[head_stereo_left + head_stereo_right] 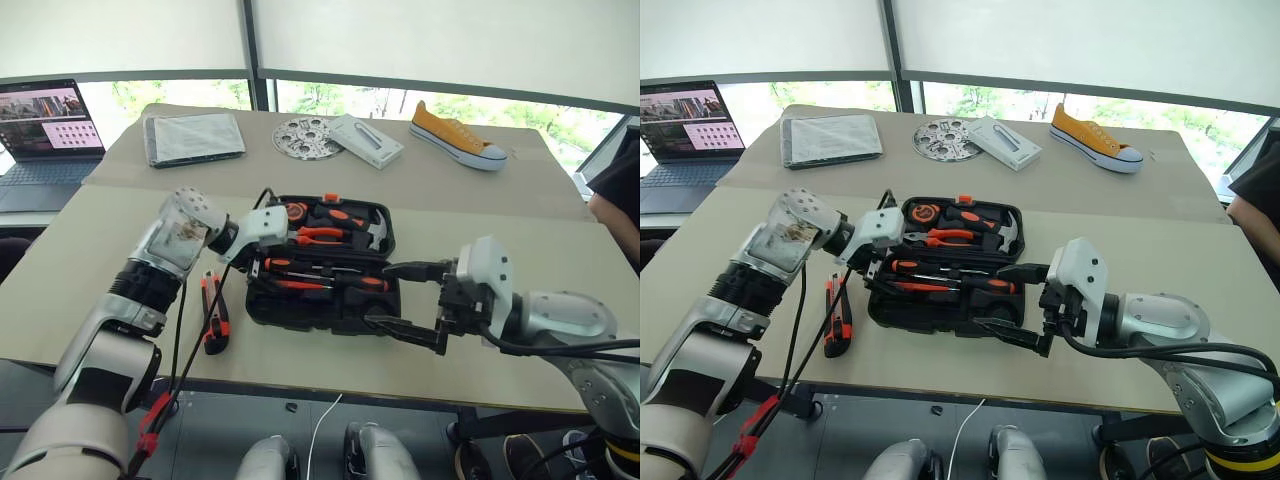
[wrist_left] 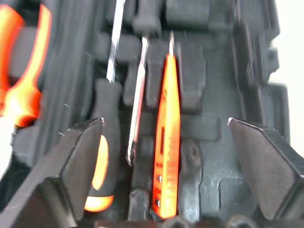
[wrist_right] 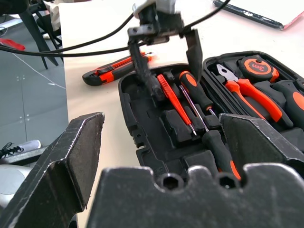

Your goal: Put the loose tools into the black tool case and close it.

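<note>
Lying open on the beige table (image 1: pixel 90 300), the black moulded-plastic tool case (image 1: pixel 322 308) shows its tool-shaped recesses. The left gripper (image 3: pixel 164 52) hangs just over the near-left end of the case, its two black fingers spread apart and holding nothing. Directly under it lies the slim orange tester screwdriver (image 2: pixel 167 137), released into the front half of the case. Beside the tester lie two black-and-orange-handled screwdrivers (image 3: pixel 194 92), also in the front half. In the rear half sit the orange-handled pliers (image 1: pixel 322 236), a round black-and-orange tape measure (image 1: pixel 295 211) and a hammer (image 1: pixel 375 232).

The black-and-orange utility knife (image 1: pixel 214 315) is not in the case: it lies on the table just to the left of the case, near the left arm.

The right gripper (image 1: pixel 405 300) stands at the right end of the case, its fingers wide open and empty, one finger near the front right corner.

Farther back on the table are a grey folded cloth (image 1: pixel 193 137), a round metal disc (image 1: pixel 306 138), a white box (image 1: pixel 366 140) and a yellow sneaker (image 1: pixel 456 136); a laptop (image 1: pixel 45 130) stands at the far left.
</note>
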`<control>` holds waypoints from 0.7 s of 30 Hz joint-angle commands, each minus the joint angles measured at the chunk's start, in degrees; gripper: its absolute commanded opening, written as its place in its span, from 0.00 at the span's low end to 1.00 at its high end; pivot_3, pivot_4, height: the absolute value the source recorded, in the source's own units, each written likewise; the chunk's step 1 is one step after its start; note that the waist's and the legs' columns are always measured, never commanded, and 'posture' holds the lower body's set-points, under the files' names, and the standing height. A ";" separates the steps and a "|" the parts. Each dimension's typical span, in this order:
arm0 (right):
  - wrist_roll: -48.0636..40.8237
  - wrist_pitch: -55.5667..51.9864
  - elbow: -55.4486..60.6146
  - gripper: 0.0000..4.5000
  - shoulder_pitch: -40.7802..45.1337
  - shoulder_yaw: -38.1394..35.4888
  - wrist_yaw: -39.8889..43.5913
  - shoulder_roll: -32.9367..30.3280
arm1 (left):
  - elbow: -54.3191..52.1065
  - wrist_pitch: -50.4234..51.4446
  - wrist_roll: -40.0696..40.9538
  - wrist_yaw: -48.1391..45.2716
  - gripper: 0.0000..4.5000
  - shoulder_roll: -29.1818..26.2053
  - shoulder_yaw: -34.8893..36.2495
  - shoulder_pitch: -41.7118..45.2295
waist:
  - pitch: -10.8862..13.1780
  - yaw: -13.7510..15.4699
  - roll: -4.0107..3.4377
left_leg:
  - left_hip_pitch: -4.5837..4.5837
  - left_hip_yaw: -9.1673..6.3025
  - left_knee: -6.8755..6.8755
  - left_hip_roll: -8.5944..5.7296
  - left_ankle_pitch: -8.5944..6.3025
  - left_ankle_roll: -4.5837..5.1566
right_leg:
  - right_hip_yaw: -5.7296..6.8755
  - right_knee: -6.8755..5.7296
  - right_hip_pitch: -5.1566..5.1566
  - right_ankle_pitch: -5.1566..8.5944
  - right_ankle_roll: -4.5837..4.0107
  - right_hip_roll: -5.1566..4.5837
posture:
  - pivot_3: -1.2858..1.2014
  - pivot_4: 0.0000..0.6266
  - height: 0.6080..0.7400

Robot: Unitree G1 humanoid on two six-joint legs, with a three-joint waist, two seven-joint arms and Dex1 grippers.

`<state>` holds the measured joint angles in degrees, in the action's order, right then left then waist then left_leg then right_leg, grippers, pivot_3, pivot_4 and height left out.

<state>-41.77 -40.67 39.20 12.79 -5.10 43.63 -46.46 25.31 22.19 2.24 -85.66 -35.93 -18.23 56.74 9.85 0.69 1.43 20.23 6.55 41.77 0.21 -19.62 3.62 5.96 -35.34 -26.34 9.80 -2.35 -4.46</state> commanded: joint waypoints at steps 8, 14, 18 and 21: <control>0.47 0.95 0.14 1.00 1.38 0.39 0.20 0.14 | 1.22 2.25 5.69 8.35 0.36 3.21 8.62 -7.13 | 0.00 -0.18 0.00 | -0.02 0.00 0.03 0.00 0.00 0.00 | -0.03 -0.01 0.01 -0.09 -0.11 0.00 | 0.52 0.24 0.94; 0.53 0.64 -0.61 1.00 1.82 0.57 0.14 0.03 | -3.69 2.71 7.26 9.94 0.02 3.40 8.97 -12.78 | -0.01 0.09 0.00 | -0.02 0.00 0.04 0.01 0.00 -0.01 | 0.02 -0.01 0.02 -0.10 -0.13 -0.07 | 0.52 0.24 0.94; 0.47 0.47 -0.80 1.00 1.80 0.94 0.16 0.01 | -4.70 3.46 5.99 12.48 0.02 3.73 7.66 -13.72 | -0.01 0.08 0.00 | -0.02 0.00 0.04 0.01 0.00 -0.01 | 0.02 -0.01 0.03 -0.11 -0.12 -0.08 | 0.52 0.24 0.94; 0.06 0.18 -0.98 1.00 1.84 0.85 -0.01 0.13 | -5.67 2.71 5.86 11.81 0.02 3.02 6.72 -14.73 | -0.01 0.02 0.00 | -0.03 0.00 0.04 0.01 0.00 -0.01 | 0.02 -0.01 0.03 -0.11 -0.12 -0.05 | 0.52 0.24 0.94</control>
<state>-41.27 -40.66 37.67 13.99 -3.21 43.69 -46.43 21.71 25.34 8.60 -73.26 -32.23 -10.29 42.84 9.84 0.71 1.42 20.20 6.55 41.81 0.22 -19.61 3.61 5.99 -35.36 -26.31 9.69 -2.47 -4.50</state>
